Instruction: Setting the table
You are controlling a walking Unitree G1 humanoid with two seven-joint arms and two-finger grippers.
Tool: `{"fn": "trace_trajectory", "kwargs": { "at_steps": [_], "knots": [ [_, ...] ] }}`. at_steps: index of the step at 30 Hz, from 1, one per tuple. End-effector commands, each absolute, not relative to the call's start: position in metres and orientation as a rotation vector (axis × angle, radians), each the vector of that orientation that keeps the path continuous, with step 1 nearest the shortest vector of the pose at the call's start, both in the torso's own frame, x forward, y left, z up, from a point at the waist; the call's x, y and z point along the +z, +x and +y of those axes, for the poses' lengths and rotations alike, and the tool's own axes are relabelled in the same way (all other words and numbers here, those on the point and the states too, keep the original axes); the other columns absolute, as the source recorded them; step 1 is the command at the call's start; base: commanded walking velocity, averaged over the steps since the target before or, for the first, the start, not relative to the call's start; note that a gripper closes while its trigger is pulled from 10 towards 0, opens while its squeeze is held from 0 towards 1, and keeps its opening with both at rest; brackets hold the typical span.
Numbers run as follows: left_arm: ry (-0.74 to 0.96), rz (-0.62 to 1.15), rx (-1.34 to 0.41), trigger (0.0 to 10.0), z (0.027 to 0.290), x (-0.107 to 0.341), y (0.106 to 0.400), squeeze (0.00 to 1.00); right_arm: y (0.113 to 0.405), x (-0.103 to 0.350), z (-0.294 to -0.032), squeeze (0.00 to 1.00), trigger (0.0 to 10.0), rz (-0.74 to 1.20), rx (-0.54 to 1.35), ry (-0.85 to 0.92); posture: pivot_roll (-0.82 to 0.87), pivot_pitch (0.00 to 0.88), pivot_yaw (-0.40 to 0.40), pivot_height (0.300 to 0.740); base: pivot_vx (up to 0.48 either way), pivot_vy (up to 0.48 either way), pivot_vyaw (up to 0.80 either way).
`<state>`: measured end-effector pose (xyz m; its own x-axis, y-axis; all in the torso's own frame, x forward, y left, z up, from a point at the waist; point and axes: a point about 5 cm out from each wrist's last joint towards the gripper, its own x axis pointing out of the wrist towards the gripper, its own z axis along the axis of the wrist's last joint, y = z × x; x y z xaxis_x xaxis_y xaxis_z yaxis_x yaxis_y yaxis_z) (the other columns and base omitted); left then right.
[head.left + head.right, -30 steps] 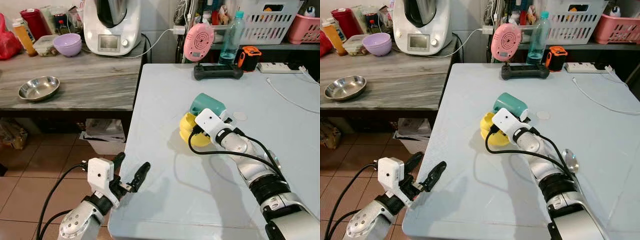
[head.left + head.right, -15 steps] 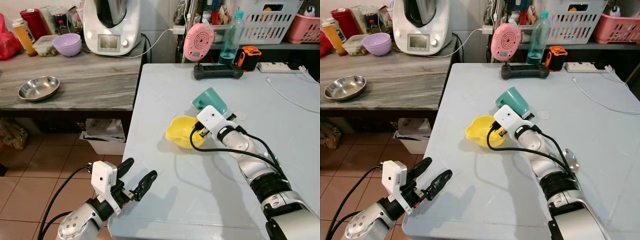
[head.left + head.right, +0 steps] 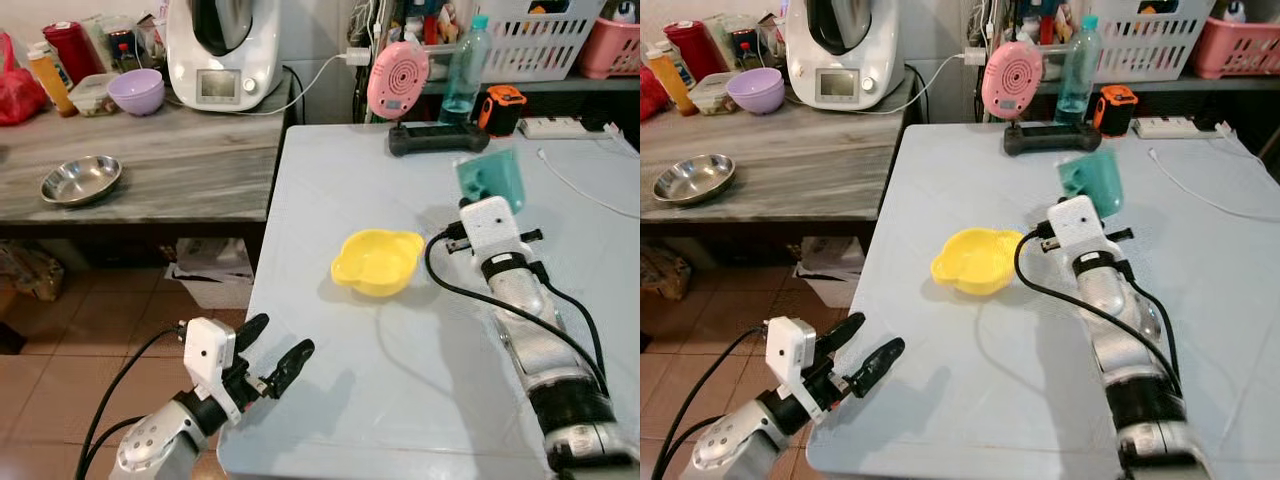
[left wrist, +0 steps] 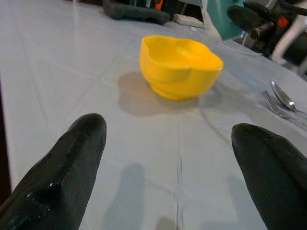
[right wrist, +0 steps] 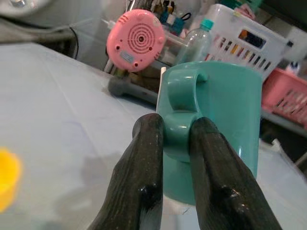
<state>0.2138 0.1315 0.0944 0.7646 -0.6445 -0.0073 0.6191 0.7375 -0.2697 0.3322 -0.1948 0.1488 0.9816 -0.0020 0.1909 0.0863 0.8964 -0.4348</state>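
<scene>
The right tool (image 5: 173, 158) pinches the curved handle of a glossy teal plastic mug (image 3: 1089, 181), its two black fingers (image 5: 139, 177) closed tight on either side of the loop. The mug is a smooth cylinder held above the pale blue worktop (image 3: 330, 160), to the right of the bowl. Its long axis looks tilted, and its handle faces back toward the wrist. In the head views it is slightly blurred, but its base is clear of the surface.

A yellow bowl (image 3: 377, 261) sits on the worktop, well apart from the mug, nearer the left edge. It is shiny moulded plastic with a wavy, lobed rim and a rounded body, standing mouth up.

The left tool (image 3: 266, 352) hangs off the near-left corner of the worktop, its matte black fingers (image 4: 62, 163) spread wide and holding nothing, pointing across the surface at the bowl.

A metal spoon (image 4: 283, 96) and fork (image 4: 278, 106) lie flat on the worktop to the right of the bowl in the left wrist view. On the grey wood-grain side counter (image 3: 190, 170) rest a shallow steel dish (image 3: 80, 177) and a lilac bowl (image 3: 134, 89).
</scene>
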Motion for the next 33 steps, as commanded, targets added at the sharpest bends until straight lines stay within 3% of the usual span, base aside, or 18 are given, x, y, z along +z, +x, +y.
{"fn": "trace_trajectory", "kwargs": {
  "at_steps": [1, 8, 20, 22, 23, 24, 25, 26, 27, 28, 29, 31, 33],
  "knots": [
    [-0.224, 0.102, -0.699, 10.0, 0.135, 0.094, 0.218, 0.00, 0.324, 0.157, -0.188, 0.00, 0.0, -0.244, -0.040, -0.383, -0.15, 0.032, 0.118, 0.740, 0.000, 0.000, 0.00],
    [-0.207, 0.087, -0.703, 10.0, 0.136, 0.096, 0.230, 0.00, 0.301, 0.138, -0.175, 0.00, 0.0, -0.193, 0.045, -0.263, -0.17, 0.028, 0.139, 0.740, 0.000, 0.000, 0.00],
    [-0.205, 0.056, -0.685, 10.0, 0.137, 0.098, 0.239, 0.00, 0.285, 0.126, -0.173, 0.00, 0.0, -0.170, 0.089, -0.318, -0.18, 0.017, 0.144, 0.740, 0.000, 0.000, 0.00],
    [-0.206, 0.054, -0.684, 10.0, 0.137, 0.098, 0.239, 0.00, 0.285, 0.125, -0.173, 0.00, 0.5, -0.168, 0.090, -0.320, -0.18, 0.017, 0.144, 0.740, 0.000, 0.000, 0.00],
    [-0.208, 0.050, -0.682, 10.0, 0.137, 0.099, 0.239, 0.00, 0.283, 0.123, -0.172, 0.00, 8.5, -0.163, 0.095, -0.336, -0.18, 0.015, 0.140, 0.740, 0.000, 0.000, 0.00],
    [-0.211, 0.046, -0.680, 10.0, 0.136, 0.100, 0.240, 0.00, 0.281, 0.121, -0.171, 0.00, 10.0, -0.161, 0.105, -0.348, -0.18, 0.014, 0.140, 0.740, 0.000, 0.000, 0.00],
    [-0.211, 0.045, -0.679, 10.0, 0.136, 0.101, 0.240, 0.00, 0.281, 0.121, -0.171, 0.00, 10.0, -0.160, 0.107, -0.350, -0.18, 0.014, 0.139, 0.740, 0.000, 0.000, 0.00],
    [-0.211, 0.043, -0.677, 10.0, 0.136, 0.101, 0.240, 0.00, 0.280, 0.120, -0.171, 0.21, 10.0, -0.160, 0.107, -0.354, -0.18, 0.014, 0.139, 0.740, 0.000, 0.000, 0.00],
    [-0.211, 0.040, -0.674, 10.0, 0.136, 0.102, 0.240, 0.00, 0.279, 0.118, -0.171, 0.55, 10.0, -0.156, 0.108, -0.363, -0.18, 0.013, 0.139, 0.740, 0.000, 0.000, 0.00],
    [-0.210, 0.038, -0.674, 10.0, 0.136, 0.102, 0.240, 0.00, 0.279, 0.118, -0.171, 0.55, 10.0, -0.157, 0.108, -0.370, -0.17, 0.012, 0.139, 0.740, 0.000, 0.000, 0.00],
    [-0.210, 0.037, -0.673, 10.0, 0.135, 0.103, 0.240, 0.00, 0.278, 0.116, -0.170, 0.89, 10.0, -0.158, 0.110, -0.381, -0.17, 0.013, 0.139, 0.740, 0.000, 0.000, 0.00],
    [-0.211, 0.036, -0.672, 10.0, 0.135, 0.103, 0.240, 0.00, 0.276, 0.114, -0.170, 1.00, 10.0, -0.153, 0.113, -0.383, -0.17, 0.013, 0.140, 0.740, 0.000, 0.000, 0.00],
    [-0.209, 0.032, -0.671, 10.0, 0.135, 0.105, 0.239, 0.00, 0.275, 0.112, -0.171, 1.00, 10.0, -0.147, 0.113, -0.389, -0.17, 0.015, 0.141, 0.740, 0.000, 0.000, 0.00]
  ]
}}
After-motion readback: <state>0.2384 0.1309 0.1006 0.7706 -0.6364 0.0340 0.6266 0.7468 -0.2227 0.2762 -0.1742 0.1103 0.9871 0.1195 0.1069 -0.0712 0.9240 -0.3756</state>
